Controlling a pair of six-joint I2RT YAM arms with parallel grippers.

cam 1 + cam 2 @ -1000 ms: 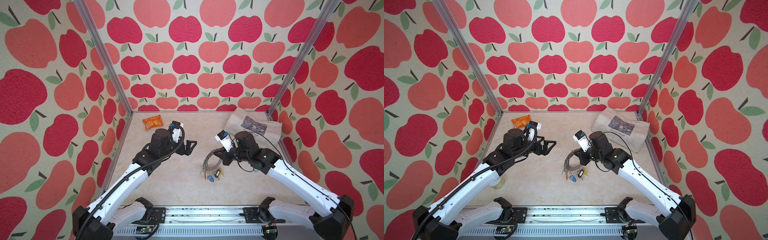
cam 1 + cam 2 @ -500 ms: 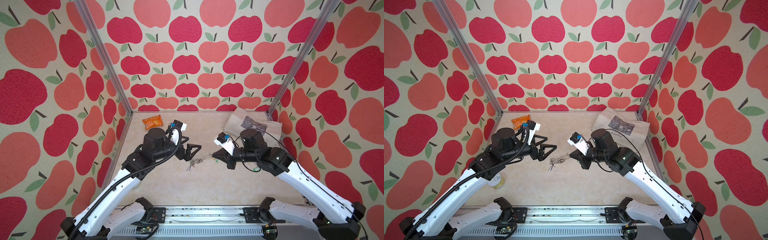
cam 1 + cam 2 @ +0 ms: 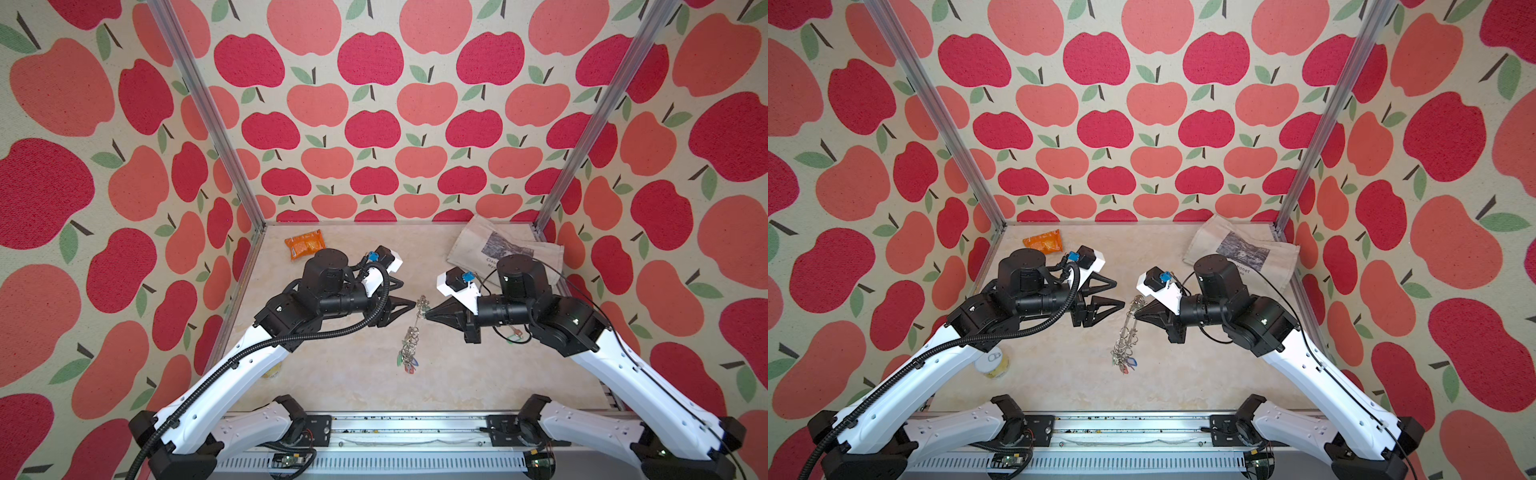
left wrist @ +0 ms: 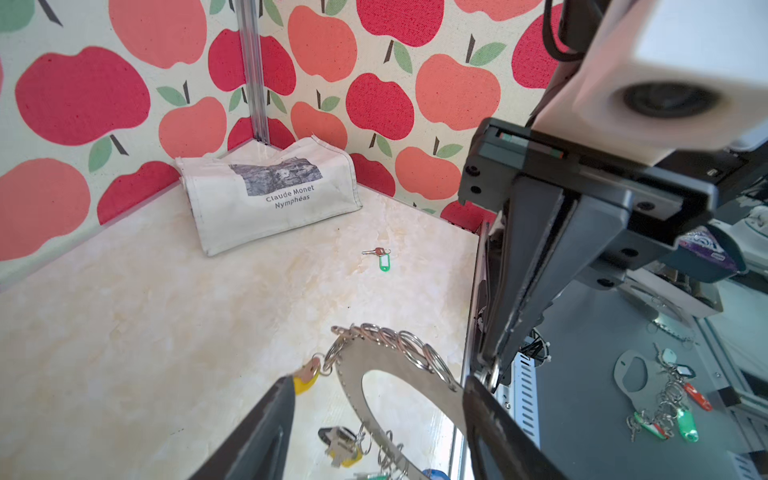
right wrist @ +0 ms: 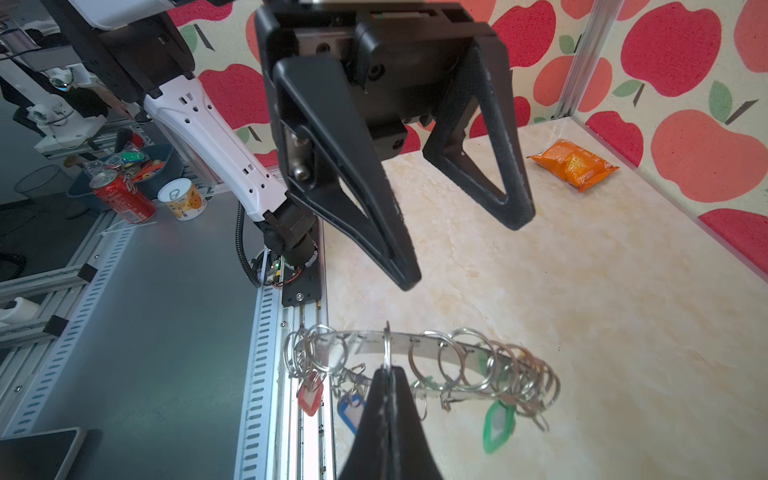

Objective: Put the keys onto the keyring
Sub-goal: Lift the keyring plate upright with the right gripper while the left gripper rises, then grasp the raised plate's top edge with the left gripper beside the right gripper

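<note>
Right pincer clamps keyring, left pincer gapes; left wrist shows 1 loose key.

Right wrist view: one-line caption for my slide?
Right end effector pinches a wire ring on the keyring, tagged keys dangling, open left end effector opposite.

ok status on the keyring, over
Right gripper shut on keyring, which hangs from it. Left gripper open, just short of its rim. One green-tagged key loose on table. Nothing blocking.
</note>
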